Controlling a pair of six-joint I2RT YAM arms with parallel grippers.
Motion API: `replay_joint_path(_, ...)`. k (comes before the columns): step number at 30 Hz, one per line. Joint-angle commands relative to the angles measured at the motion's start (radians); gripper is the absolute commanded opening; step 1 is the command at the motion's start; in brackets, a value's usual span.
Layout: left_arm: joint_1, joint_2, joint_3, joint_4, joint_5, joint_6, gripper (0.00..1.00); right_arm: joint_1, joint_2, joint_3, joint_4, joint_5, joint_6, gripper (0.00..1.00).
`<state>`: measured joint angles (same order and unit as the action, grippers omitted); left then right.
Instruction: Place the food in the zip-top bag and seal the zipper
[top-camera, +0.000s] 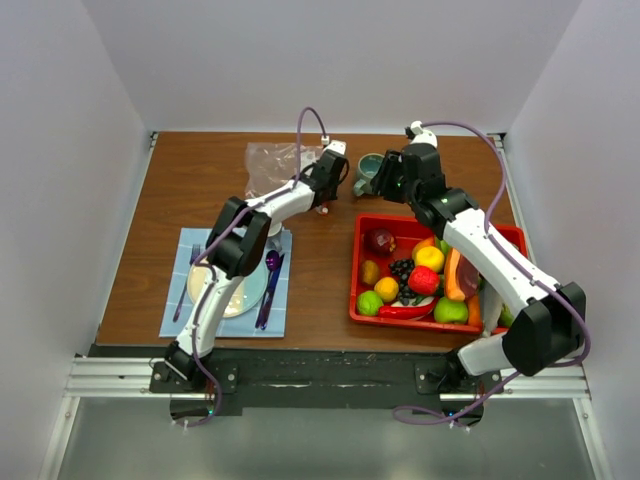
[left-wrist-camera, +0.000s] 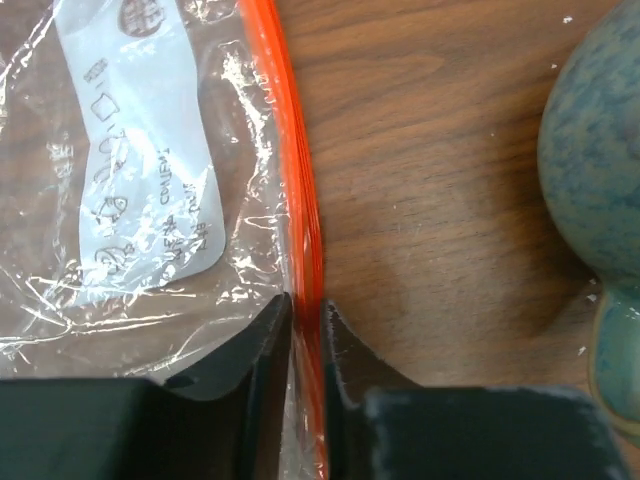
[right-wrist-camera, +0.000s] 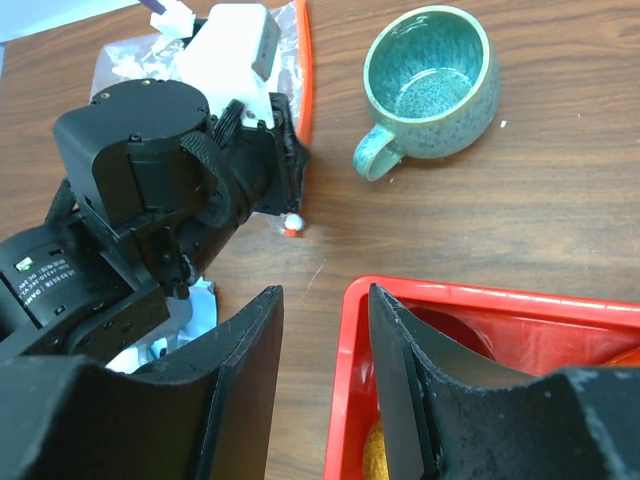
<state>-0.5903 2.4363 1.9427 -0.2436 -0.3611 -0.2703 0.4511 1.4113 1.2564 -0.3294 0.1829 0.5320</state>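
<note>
The clear zip-top bag (top-camera: 268, 165) lies flat at the back of the table, empty as far as it shows. In the left wrist view its film (left-wrist-camera: 140, 180) is on the left and the orange-red zipper (left-wrist-camera: 303, 200) runs up the middle. My left gripper (left-wrist-camera: 307, 312) is shut on the zipper; it also shows in the top view (top-camera: 322, 195). The food sits in a red tray (top-camera: 358, 262): dark red fruit (top-camera: 379, 240), yellow fruit (top-camera: 430, 258), red fruit (top-camera: 424, 280), green fruit (top-camera: 370, 302), chili (top-camera: 405, 311), grapes (top-camera: 402, 270). My right gripper (right-wrist-camera: 325, 300) is open and empty above the tray's far left corner (right-wrist-camera: 352, 320).
A teal mug (top-camera: 368, 172) stands between the bag and the tray, close to both grippers; it also shows in the right wrist view (right-wrist-camera: 430, 70) and the left wrist view (left-wrist-camera: 595, 190). A plate (top-camera: 240, 292) with cutlery on a blue mat lies at the near left.
</note>
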Motion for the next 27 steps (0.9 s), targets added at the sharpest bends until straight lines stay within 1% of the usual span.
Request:
replay_joint_path(1,0.007,-0.062,-0.031,0.041,-0.019,0.037,0.14,0.000,0.002,0.006,0.023,-0.019,0.010,0.44)
replay_joint_path(2,0.009,-0.071,-0.037,0.049,-0.016,0.040,0.05,0.000,0.002,0.006,0.023,-0.019,0.010,0.44)
replay_joint_path(3,0.015,-0.098,-0.051,0.061,0.000,0.043,0.01,0.000,0.005,0.006,0.026,-0.019,0.010,0.44)
replay_joint_path(4,0.020,-0.115,-0.074,0.085,0.010,0.045,0.00,0.000,0.005,0.006,0.029,-0.017,0.008,0.44)
replay_joint_path(8,0.056,-0.207,-0.135,0.138,0.103,0.026,0.00,0.000,0.028,0.041,0.018,-0.017,0.000,0.44)
replay_joint_path(11,0.101,-0.319,-0.223,0.216,0.226,0.002,0.00,0.000,0.054,0.076,0.018,-0.036,-0.010,0.44)
replay_joint_path(12,0.112,-0.376,-0.244,0.228,0.291,-0.007,0.00,0.000,0.061,0.084,0.020,-0.042,-0.013,0.44)
replay_joint_path(13,0.121,-0.403,-0.283,0.280,0.336,-0.029,0.00,-0.002,0.069,0.093,0.033,-0.054,-0.015,0.44)
replay_joint_path(15,0.145,-0.472,-0.320,0.312,0.452,-0.050,0.00,0.000,0.095,0.126,0.046,-0.098,-0.015,0.44)
replay_joint_path(18,0.156,-0.546,-0.373,0.345,0.552,-0.073,0.00,0.000,0.129,0.173,0.081,-0.152,-0.004,0.45)
replay_joint_path(23,0.159,-0.651,-0.473,0.383,0.608,-0.098,0.00,-0.002,0.201,0.283,0.112,-0.224,0.042,0.44)
replay_joint_path(27,0.158,-0.707,-0.505,0.388,0.632,-0.101,0.00,0.000,0.207,0.298,0.150,-0.249,0.088,0.44)
